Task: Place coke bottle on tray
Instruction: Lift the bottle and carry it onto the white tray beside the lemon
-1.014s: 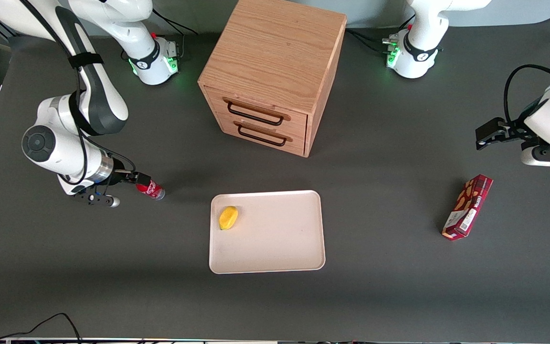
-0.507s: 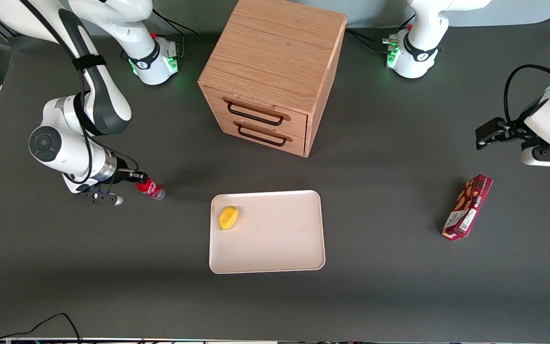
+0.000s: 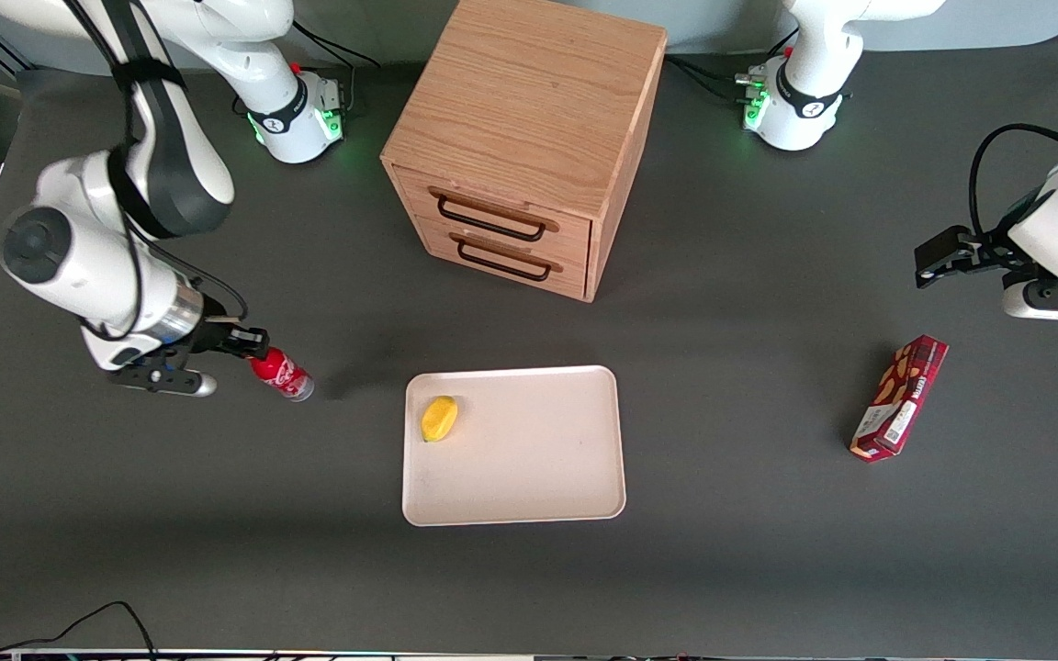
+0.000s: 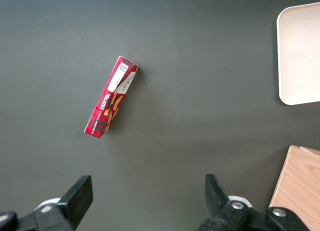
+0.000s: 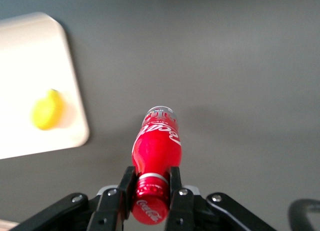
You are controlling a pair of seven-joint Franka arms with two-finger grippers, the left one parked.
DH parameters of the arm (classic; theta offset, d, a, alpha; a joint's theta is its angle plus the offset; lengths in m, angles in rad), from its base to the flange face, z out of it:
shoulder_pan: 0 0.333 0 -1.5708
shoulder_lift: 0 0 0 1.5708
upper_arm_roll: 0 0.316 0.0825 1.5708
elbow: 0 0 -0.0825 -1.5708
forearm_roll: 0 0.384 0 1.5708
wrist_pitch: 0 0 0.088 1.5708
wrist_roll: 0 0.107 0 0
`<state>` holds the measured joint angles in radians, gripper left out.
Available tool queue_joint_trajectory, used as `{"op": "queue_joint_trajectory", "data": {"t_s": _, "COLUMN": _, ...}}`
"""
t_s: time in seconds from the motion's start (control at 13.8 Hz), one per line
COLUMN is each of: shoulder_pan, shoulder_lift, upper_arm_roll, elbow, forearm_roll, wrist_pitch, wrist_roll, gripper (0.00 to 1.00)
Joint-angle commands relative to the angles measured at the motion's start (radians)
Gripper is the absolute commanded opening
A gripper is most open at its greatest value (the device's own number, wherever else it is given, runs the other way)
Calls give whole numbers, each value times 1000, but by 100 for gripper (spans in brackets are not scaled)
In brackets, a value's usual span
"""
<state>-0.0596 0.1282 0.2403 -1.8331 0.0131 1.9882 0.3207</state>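
The coke bottle is red with a white script logo and a clear greyish base. My right gripper is shut on its neck just below the red cap, and holds it tilted above the table, toward the working arm's end. In the right wrist view the bottle points away from the gripper, with a finger on each side of the neck. The cream tray lies flat in the middle of the table, apart from the bottle, and also shows in the right wrist view.
A yellow fruit lies on the tray near the corner closest to the bottle. A wooden two-drawer cabinet stands farther from the front camera than the tray. A red snack box lies toward the parked arm's end.
The right arm has risen and lifted the bottle off the table; the bottle now hangs tilted in the shut gripper. Tray, fruit and box have not moved.
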Motion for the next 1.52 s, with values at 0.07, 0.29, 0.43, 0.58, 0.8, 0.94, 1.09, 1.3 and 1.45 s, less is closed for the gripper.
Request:
{"op": "queue_joint_trajectory", "data": {"t_s": 0.07, "shoulder_pan": 45, "shoulder_lift": 46, "upper_arm_roll": 31, "elbow": 329, "forearm_roll": -2, "wrist_pitch": -173, "wrist_roll": 26, "gripper": 0}}
{"op": "queue_joint_trajectory", "data": {"t_s": 0.29, "shoulder_pan": 150, "shoulder_lift": 199, "upper_arm_roll": 25, "elbow": 562, "forearm_roll": -8, "wrist_pitch": -250, "wrist_roll": 173, "gripper": 0}}
{"op": "queue_joint_trajectory", "data": {"t_s": 0.43, "shoulder_pan": 219, "shoulder_lift": 334, "upper_arm_roll": 13, "elbow": 679, "forearm_roll": -42, "wrist_pitch": -249, "wrist_roll": 247, "gripper": 0}}
{"op": "queue_joint_trajectory", "data": {"t_s": 0.58, "shoulder_pan": 236, "shoulder_lift": 468, "upper_arm_roll": 13, "elbow": 785, "forearm_roll": -42, "wrist_pitch": -238, "wrist_roll": 271, "gripper": 0}}
{"op": "queue_joint_trajectory", "data": {"t_s": 0.8, "shoulder_pan": 245, "shoulder_lift": 582, "upper_arm_roll": 13, "elbow": 807, "forearm_roll": -39, "wrist_pitch": -106, "wrist_roll": 279, "gripper": 0}}
{"op": "queue_joint_trajectory", "data": {"t_s": 0.94, "shoulder_pan": 259, "shoulder_lift": 637, "upper_arm_roll": 11, "elbow": 805, "forearm_roll": -39, "wrist_pitch": -36, "wrist_roll": 279, "gripper": 0}}
{"op": "queue_joint_trajectory", "data": {"t_s": 1.09, "shoulder_pan": 259, "shoulder_lift": 679, "upper_arm_roll": 11, "elbow": 805, "forearm_roll": -39, "wrist_pitch": 12, "wrist_roll": 282, "gripper": 0}}
{"op": "queue_joint_trajectory", "data": {"t_s": 1.3, "shoulder_pan": 259, "shoulder_lift": 726, "upper_arm_roll": 13, "elbow": 801, "forearm_roll": -32, "wrist_pitch": 41, "wrist_roll": 287, "gripper": 0}}
{"op": "queue_joint_trajectory", "data": {"t_s": 1.45, "shoulder_pan": 259, "shoulder_lift": 755, "upper_arm_roll": 13, "elbow": 799, "forearm_roll": -28, "wrist_pitch": 53, "wrist_roll": 297, "gripper": 0}}
